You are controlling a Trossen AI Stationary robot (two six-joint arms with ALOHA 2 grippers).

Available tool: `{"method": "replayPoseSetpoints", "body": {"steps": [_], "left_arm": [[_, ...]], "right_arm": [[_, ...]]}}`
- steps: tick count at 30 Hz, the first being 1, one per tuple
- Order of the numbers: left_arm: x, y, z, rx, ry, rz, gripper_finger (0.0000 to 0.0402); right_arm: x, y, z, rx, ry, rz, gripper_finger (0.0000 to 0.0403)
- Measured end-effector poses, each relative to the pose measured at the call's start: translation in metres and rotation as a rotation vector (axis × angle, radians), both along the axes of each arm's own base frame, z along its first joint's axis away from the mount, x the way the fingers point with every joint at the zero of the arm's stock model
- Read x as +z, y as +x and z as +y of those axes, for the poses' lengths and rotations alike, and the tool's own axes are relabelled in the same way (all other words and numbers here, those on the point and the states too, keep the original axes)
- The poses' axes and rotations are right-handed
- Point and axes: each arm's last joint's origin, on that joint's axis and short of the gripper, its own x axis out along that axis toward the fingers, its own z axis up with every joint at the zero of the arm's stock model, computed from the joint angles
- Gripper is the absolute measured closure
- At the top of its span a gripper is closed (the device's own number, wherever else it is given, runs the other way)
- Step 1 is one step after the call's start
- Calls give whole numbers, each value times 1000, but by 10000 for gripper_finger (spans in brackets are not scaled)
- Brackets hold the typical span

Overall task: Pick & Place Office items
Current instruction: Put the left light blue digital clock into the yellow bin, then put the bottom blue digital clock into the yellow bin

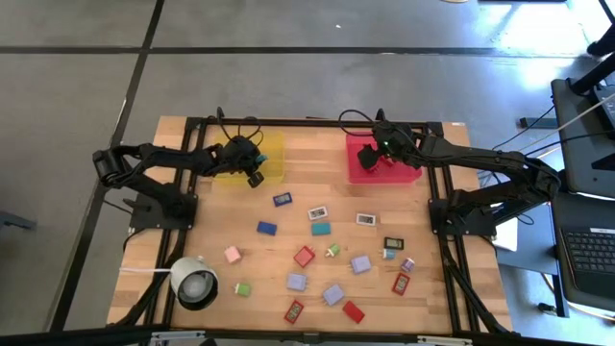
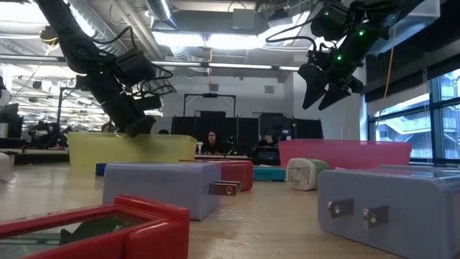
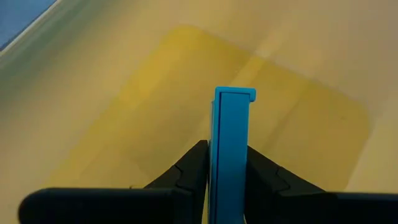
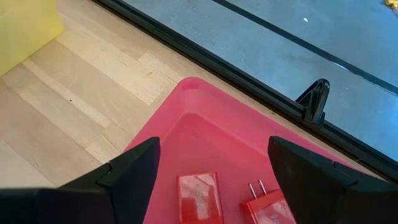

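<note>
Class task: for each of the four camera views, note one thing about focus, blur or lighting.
High view: even light, sharp throughout. Low view: near red block and lilac block soft, ceiling lights glaring. Left wrist view: yellow tray blurred behind the blue block in the left tool. Right wrist view: red tray sharp under the right tool.

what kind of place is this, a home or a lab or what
Probably a robotics lab in an open office: exposed ceiling ducts, a person at a desk in the background, a laptop beside the wooden table.
</note>
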Motion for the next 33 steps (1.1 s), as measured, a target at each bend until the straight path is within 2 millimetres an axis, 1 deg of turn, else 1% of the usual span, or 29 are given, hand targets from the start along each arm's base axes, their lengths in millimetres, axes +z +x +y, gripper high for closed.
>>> {"method": "replayPoseSetpoints", "body": {"steps": [7,10,13,16,18,20,22,26,29,33], "left_arm": [[2,-1,1,42,27,0,276],[7,-1,1,41,43,-22,259],[23,2,2,21,92,-67,245],[46,8,1,-20,159,-130,235],[59,12,-3,-64,171,-184,230],[70,17,-8,-115,163,-243,225],[73,23,-17,-168,130,-282,217],[71,35,-42,-310,24,-321,198],[67,40,-63,-431,-49,-297,183],[62,42,-86,-582,-77,-233,170]], "right_arm": [[0,0,0,1,1,-1,101],[0,0,0,2,2,-1,101],[0,0,0,2,2,-1,101],[0,0,0,8,-2,5,101],[0,0,0,10,-3,7,101],[0,0,0,10,-3,7,101],[0,0,0,10,-3,7,101],[0,0,0,0,-13,11,101],[0,0,0,0,-13,11,101],[0,0,0,-5,-9,7,101]]}}
